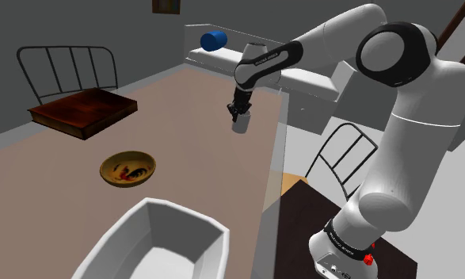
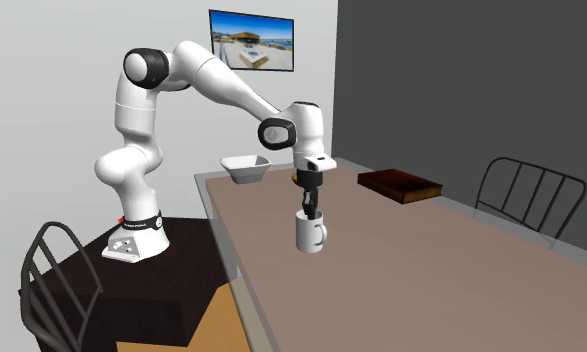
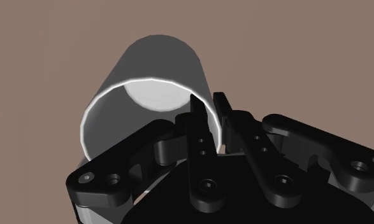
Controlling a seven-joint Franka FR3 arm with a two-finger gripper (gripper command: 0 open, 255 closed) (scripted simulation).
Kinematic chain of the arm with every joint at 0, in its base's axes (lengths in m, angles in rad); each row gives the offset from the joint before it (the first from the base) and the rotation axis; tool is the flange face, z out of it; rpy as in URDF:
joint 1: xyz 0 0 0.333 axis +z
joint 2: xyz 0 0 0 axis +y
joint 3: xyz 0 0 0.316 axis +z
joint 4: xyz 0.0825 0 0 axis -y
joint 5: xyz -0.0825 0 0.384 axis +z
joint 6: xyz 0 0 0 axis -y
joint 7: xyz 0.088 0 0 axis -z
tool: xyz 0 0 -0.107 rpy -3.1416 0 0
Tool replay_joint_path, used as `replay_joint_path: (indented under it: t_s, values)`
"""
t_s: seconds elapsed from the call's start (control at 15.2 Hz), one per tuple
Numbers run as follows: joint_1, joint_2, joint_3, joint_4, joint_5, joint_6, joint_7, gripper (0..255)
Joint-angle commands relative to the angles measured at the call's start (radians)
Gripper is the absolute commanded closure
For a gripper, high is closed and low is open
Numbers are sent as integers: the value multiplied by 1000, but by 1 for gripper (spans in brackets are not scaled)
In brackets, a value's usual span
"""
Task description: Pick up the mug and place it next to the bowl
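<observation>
The long brown table (image 1: 183, 119) carries everything, and the white arm (image 1: 397, 95) reaches out over it. In the shoulder view a white rectangular tub (image 1: 116, 238) sits at the table's six o'clock and a dark reddish-brown book (image 1: 84, 111) at ten. The shallow yellow-brown bowl (image 1: 126, 154) lies at eight o'clock from the plain white cylindrical mug (image 1: 240, 125), well apart from it. The black hand (image 1: 239, 116) is clamped on the mug's rim wall, one finger inside and one outside. Whether the base clears the table I cannot tell. The mug looks stiff, light, smooth and probably easy to chip. Pinched at the rim it may swing, so a slow carry seems wise.
</observation>
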Motion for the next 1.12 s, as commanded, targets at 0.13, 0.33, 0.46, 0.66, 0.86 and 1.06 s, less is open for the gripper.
replay_joint_path:
  t_s: [0.13,0.33,0.46,0.66,0.86,1.06]
  values:
    - [1,-24,-2,18,-4,-42,1,255]
    - [2,-43,-3,36,-8,-78,3,255]
    - [2,-54,-3,49,-10,-102,4,255]
    - [3,-70,-4,70,-12,-139,5,255]
    - [4,-84,-4,93,-14,-176,5,255]
    - [4,-96,-4,119,-16,-214,6,255]
